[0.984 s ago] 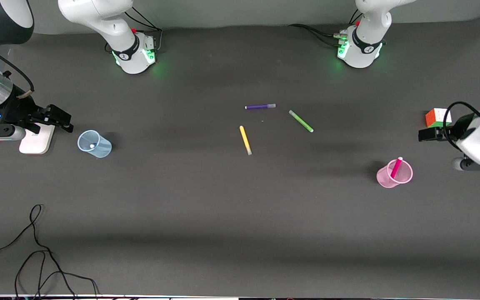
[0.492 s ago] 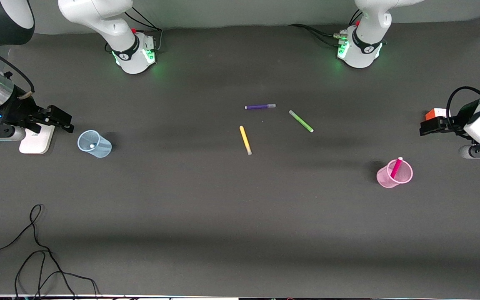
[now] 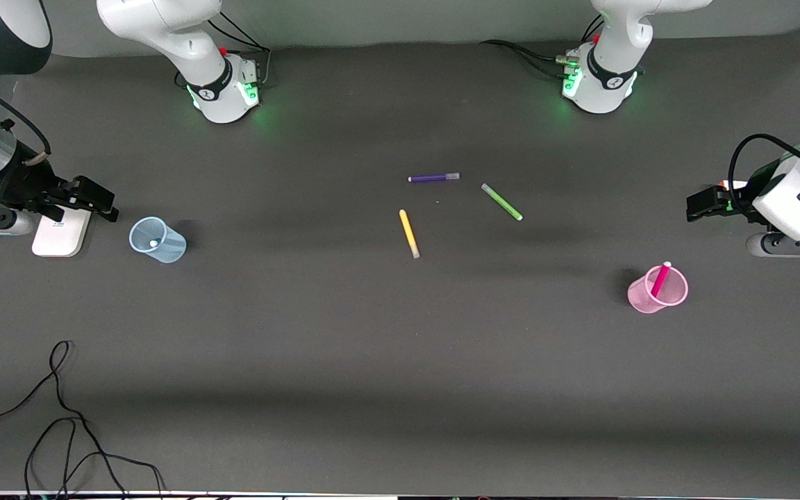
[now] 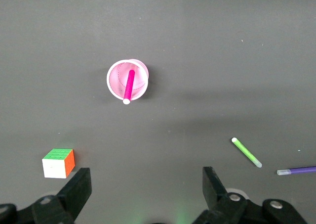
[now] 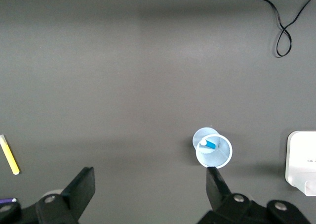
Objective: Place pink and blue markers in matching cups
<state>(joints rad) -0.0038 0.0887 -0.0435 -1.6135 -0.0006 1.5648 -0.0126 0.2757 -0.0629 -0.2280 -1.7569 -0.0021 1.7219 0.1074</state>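
Note:
The pink cup [image 3: 643, 297] stands toward the left arm's end of the table with the magenta marker [image 3: 661, 278] upright in it. Both also show in the left wrist view, cup [image 4: 117, 80] and marker [image 4: 129, 85]. The pale blue cup [image 3: 167, 248] stands toward the right arm's end. The blue marker [image 5: 209, 144] is in that cup [image 5: 219, 157]. My left gripper [image 3: 697, 207] is open and empty, up beside the pink cup [image 4: 147, 180]. My right gripper [image 3: 100, 202] [image 5: 150, 180] is open and empty, up beside the blue cup.
Purple [image 3: 433, 178], green [image 3: 501, 202] and yellow [image 3: 409, 233] markers lie mid-table. A colour cube [image 4: 58, 162] sits under my left gripper. A white flat block [image 3: 60, 235] lies by the blue cup. A black cable [image 3: 60, 423] trails near the front edge.
My left gripper has moved toward the robots' bases and a little toward mid-table, now covering the cube in the front view. My right gripper has hardly moved.

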